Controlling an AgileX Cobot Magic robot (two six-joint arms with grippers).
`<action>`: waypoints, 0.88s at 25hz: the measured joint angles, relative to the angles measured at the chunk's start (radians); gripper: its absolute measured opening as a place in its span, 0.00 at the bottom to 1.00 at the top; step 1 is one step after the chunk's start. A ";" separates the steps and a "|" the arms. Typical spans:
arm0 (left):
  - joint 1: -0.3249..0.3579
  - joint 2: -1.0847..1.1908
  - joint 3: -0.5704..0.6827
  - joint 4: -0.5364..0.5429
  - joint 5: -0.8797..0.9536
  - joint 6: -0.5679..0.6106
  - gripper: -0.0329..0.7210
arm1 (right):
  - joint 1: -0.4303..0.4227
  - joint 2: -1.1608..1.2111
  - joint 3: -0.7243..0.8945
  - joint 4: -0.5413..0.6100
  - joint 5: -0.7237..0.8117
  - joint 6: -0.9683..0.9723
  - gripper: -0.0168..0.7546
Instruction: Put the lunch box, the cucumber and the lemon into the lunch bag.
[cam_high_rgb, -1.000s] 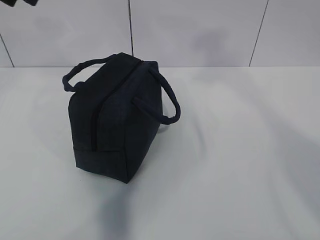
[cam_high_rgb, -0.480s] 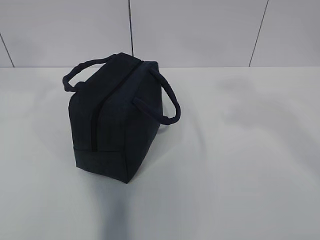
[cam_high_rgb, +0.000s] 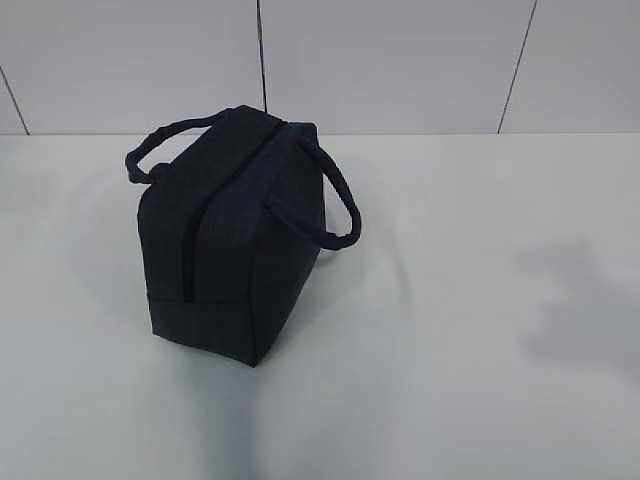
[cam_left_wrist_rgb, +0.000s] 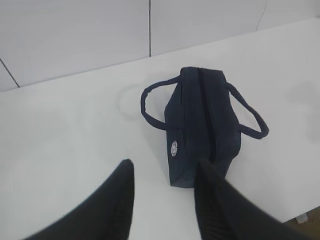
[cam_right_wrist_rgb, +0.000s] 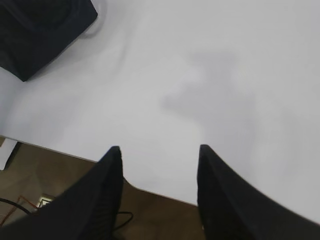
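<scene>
The lunch bag (cam_high_rgb: 232, 235) stands upright on the white worktop (cam_high_rgb: 470, 330), left of the middle in the exterior view and toward the rear wall. It is a boxy dark navy fabric case. Its zipper (cam_high_rgb: 190, 245) runs along the top ridge and down the near end panel, and appears drawn closed. The long axis lies slantwise: one short end faces the near left of the exterior view, the other points away toward the far right, to the pale tiled wall (cam_high_rgb: 400, 60). One loop handle (cam_high_rgb: 165, 140) arches out on the bag's left flank and the other handle (cam_high_rgb: 335, 205) droops out on the right flank, both hanging free of the worktop. In the left wrist view the bag (cam_left_wrist_rgb: 202, 125) is seen from above with a small round white logo (cam_left_wrist_rgb: 174, 148) on its left side panel.

The worktop around the bag carries only soft grey shadows. Nothing stands between the bag and either arm.

The left pincer (cam_left_wrist_rgb: 162, 200) hangs above the worktop just short of the bag's near end, its dark fingers (cam_left_wrist_rgb: 112, 205) apart with nothing between them. The right pincer (cam_right_wrist_rgb: 157, 195) hovers over the worktop's front edge, well apart from the bag's corner (cam_right_wrist_rgb: 40, 30), fingers likewise spread and bare. Beyond that edge lies brown floor (cam_right_wrist_rgb: 45, 175) with some cables.
</scene>
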 joint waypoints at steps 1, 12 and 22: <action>0.000 -0.022 0.000 0.000 0.002 0.000 0.42 | 0.000 -0.030 0.019 0.000 0.001 0.003 0.50; 0.000 -0.364 0.234 -0.023 0.004 0.000 0.36 | 0.000 -0.248 0.213 0.000 0.007 0.010 0.50; 0.000 -0.703 0.568 -0.047 0.011 0.006 0.36 | 0.000 -0.374 0.329 0.000 0.007 0.016 0.50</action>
